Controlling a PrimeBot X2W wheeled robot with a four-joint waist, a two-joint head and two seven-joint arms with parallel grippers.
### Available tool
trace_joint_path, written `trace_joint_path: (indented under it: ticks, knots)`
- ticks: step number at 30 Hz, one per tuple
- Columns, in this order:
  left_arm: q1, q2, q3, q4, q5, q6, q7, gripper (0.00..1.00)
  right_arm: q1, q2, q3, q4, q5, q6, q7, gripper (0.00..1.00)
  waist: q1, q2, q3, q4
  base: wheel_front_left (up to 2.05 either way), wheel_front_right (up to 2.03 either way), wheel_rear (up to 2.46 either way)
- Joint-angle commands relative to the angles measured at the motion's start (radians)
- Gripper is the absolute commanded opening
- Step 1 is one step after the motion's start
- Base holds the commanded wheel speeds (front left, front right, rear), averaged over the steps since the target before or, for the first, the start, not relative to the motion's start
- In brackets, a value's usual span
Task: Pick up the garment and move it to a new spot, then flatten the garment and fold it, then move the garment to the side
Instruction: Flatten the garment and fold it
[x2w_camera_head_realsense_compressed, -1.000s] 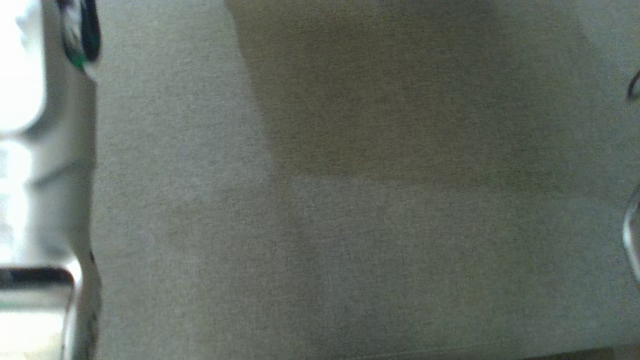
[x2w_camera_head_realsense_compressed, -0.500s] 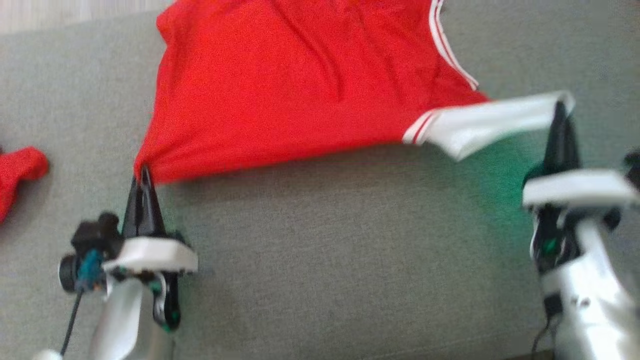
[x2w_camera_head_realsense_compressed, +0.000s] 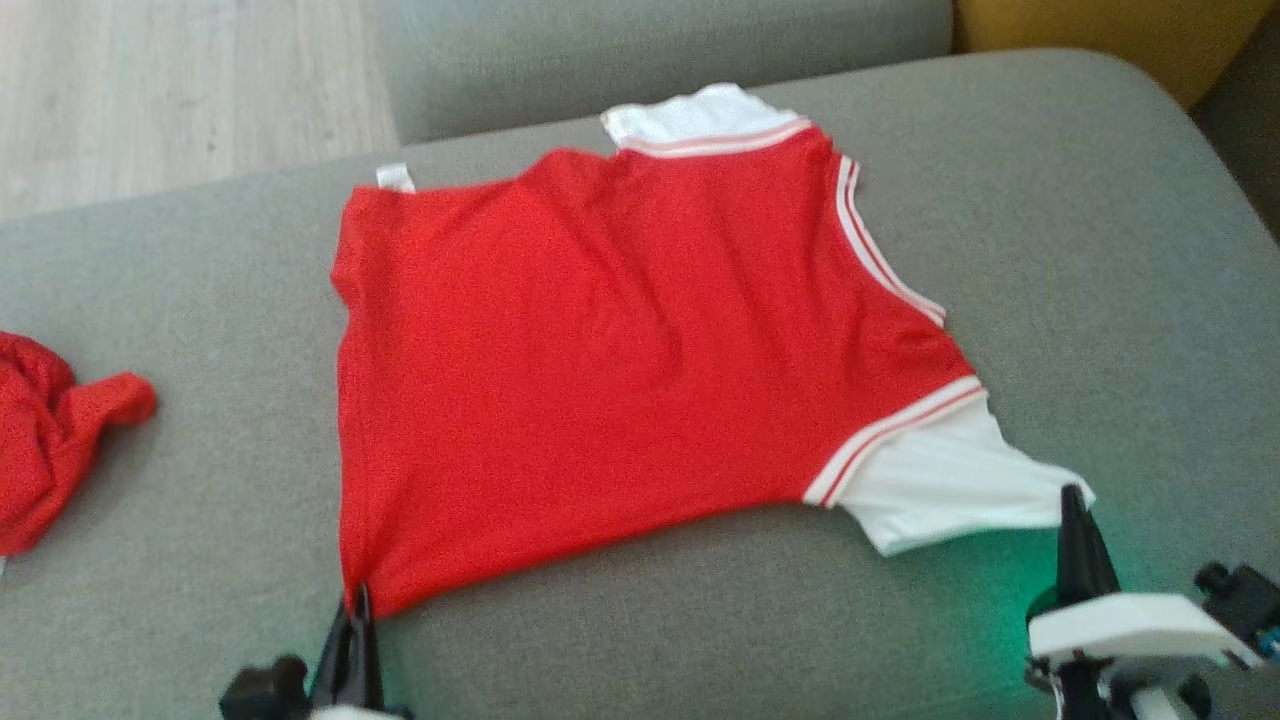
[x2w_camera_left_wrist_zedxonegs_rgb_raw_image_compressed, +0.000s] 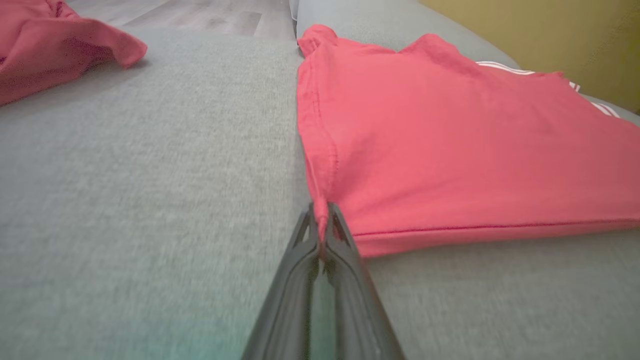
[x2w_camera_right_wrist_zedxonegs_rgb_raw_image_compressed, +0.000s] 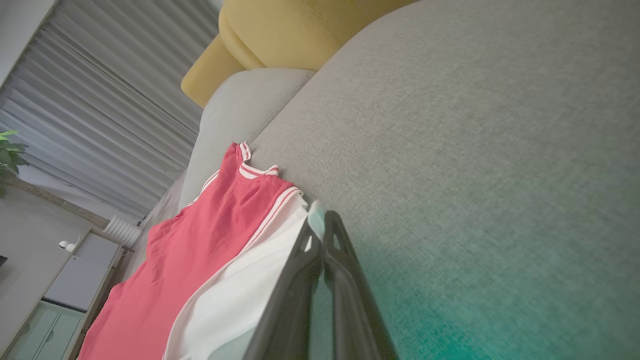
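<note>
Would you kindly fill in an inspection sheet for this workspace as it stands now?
Surface: grey sofa seat, soft fabric, bearing the work.
Job's things: garment, a red T-shirt spread mostly flat, lightly wrinkled.
Clutter: red cloth, crumpled, lying apart to the garment's left.
Grippers: left gripper shut on the garment's red hem corner; right gripper shut on its white sleeve.
Cables: nothing seen.
Surroundings: wooden floor, yellow cushion, grey curtain.

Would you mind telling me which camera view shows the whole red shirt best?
The head view: the red shirt lies spread on the sofa, both white sleeves visible. The left wrist view gives its hem corner pinched in the left hand; the right wrist view, a foreshortened sleeve in the right hand.
</note>
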Motion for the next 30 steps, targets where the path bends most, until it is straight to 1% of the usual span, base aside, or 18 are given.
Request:
trace_joint_path:
  ticks: [1,5,8,13,15,18,23,30]
  knots:
    - [0.015,0.014,0.023,-0.029,-0.012,0.007,-0.005,0.0,0.011,-0.031,0.025,-0.046,0.008,-0.001,0.0,0.0,0.0003,-0.0001,-0.031,0.007,0.0,0.0,0.0]
    - [0.055,0.014,0.009,-0.046,-0.015,0.007,-0.005,0.0,0.048,-0.045,0.028,-0.076,0.018,-0.001,0.012,0.0,0.0003,-0.0001,-0.041,0.02,0.0,0.0,0.0]
    - [0.049,0.014,-0.004,-0.07,-0.006,0.008,-0.005,0.0,0.038,-0.044,0.026,-0.107,0.023,-0.001,0.014,0.0,0.0003,-0.0001,-0.032,0.032,0.0,0.0,0.0]
    - [-0.029,0.014,-0.025,-0.121,0.018,0.006,-0.005,0.0,-0.04,-0.029,0.01,-0.15,0.039,-0.001,0.014,0.0,0.0003,-0.0001,0.003,0.053,0.0,0.0,0.0]
    - [-0.051,0.014,-0.03,-0.126,0.022,0.004,-0.005,0.0,-0.062,-0.028,0.006,-0.154,0.042,-0.001,0.015,0.0,0.0003,-0.0001,0.014,0.058,0.0,0.0,0.0]
    - [-0.124,0.014,-0.041,-0.121,0.021,0.01,-0.005,0.0,-0.14,-0.02,-0.01,-0.155,0.058,-0.001,0.023,0.0,0.0003,-0.0001,0.053,0.07,0.0,0.0,0.0]
    - [-0.244,0.014,-0.059,-0.065,0.021,0.024,-0.005,0.0,-0.283,-0.018,-0.01,-0.116,0.053,-0.001,0.046,0.0,0.0003,-0.0001,0.115,0.083,0.0,0.0,0.0]
    - [-0.391,0.014,-0.076,0.018,0.013,0.048,-0.005,0.0,-0.459,-0.012,-0.012,0.024,0.025,-0.001,0.053,0.0,0.0003,-0.0001,0.185,0.1,0.0,0.0,0.0]
